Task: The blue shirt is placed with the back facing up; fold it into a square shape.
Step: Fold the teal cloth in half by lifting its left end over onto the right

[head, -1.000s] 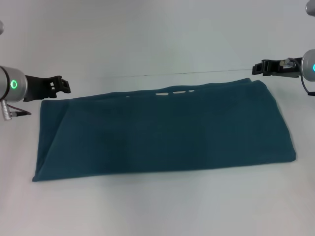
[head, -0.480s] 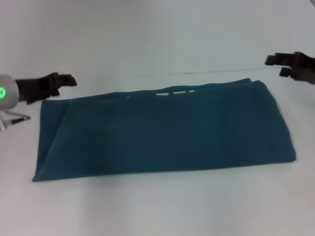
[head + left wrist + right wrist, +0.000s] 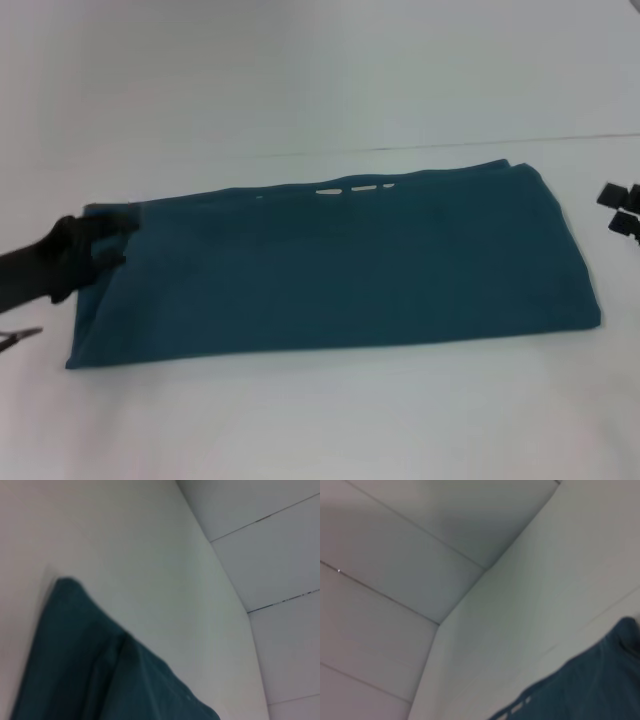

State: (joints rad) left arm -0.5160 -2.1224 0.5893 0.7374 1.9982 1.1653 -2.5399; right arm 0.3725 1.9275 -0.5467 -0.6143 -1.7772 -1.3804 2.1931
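Two grippers in view. Blue shirt (image 3: 335, 265) lies flat on the white table (image 3: 320, 90), folded into a wide band, long axis left to right; small white marks show along its far edge. Left gripper (image 3: 98, 240) sits at the shirt's far left corner, over the cloth; its fingers are part open. Right gripper (image 3: 620, 208) hangs just right of the shirt's right edge, apart from it, fingers spread.
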